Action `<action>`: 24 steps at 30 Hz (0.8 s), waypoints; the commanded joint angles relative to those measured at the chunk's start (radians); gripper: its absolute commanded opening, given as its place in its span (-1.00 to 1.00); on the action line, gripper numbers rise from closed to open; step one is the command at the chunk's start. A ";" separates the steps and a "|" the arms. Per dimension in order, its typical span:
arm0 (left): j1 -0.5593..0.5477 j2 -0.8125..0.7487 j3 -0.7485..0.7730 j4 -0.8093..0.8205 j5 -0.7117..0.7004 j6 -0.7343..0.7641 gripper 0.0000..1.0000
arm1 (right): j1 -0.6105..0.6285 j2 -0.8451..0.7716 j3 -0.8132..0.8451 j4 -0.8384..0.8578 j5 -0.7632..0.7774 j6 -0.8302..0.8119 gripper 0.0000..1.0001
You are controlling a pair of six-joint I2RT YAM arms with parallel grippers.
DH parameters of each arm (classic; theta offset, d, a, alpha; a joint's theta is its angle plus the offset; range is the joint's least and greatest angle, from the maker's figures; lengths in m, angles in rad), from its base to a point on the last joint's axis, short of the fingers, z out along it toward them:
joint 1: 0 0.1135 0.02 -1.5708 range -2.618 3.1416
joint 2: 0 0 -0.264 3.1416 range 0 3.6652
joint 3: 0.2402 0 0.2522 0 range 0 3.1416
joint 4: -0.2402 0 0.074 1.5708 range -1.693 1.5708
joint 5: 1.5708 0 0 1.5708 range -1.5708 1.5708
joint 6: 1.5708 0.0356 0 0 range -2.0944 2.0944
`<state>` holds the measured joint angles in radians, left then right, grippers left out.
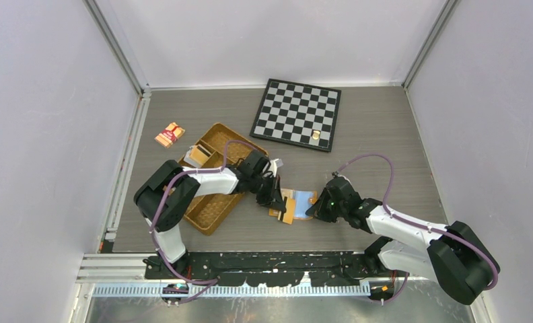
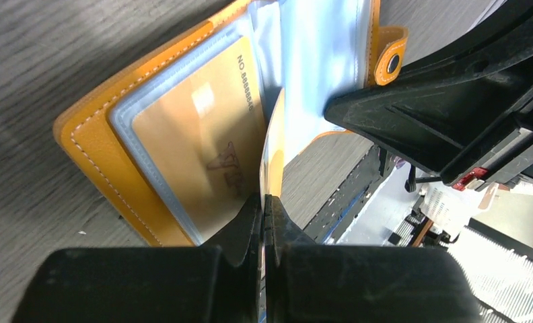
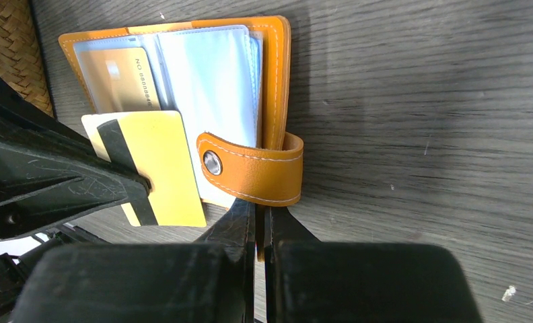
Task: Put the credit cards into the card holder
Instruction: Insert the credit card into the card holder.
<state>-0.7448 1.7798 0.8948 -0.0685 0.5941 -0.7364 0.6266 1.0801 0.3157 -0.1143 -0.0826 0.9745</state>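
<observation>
The orange card holder (image 3: pixel 277 81) lies open on the table, its clear sleeves facing up and its snap strap (image 3: pixel 250 168) folded over. A gold card (image 3: pixel 119 81) sits in the left sleeve. My left gripper (image 2: pixel 264 202) is shut on a yellow credit card with a dark stripe (image 3: pixel 163 168). That card stands on edge over the holder's middle fold, and it shows edge-on (image 2: pixel 272 155) in the left wrist view. My right gripper (image 3: pixel 260 212) is shut on the holder's near edge under the strap. In the top view both grippers meet at the card holder (image 1: pixel 304 200).
A brown woven divided tray (image 1: pixel 213 178) lies under the left arm. A chessboard (image 1: pixel 296 113) with one small piece (image 1: pixel 315 136) lies at the back. A red-and-tan packet (image 1: pixel 169 134) sits at the far left.
</observation>
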 commanded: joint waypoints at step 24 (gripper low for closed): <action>-0.013 0.032 -0.053 -0.025 0.045 0.005 -1.00 | -0.003 0.054 -0.018 -0.067 0.040 -0.020 -0.99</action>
<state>-0.7509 1.7763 0.8532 -0.0841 0.6712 -0.7330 0.6262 1.1000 0.3172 -0.1032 -0.0975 0.9749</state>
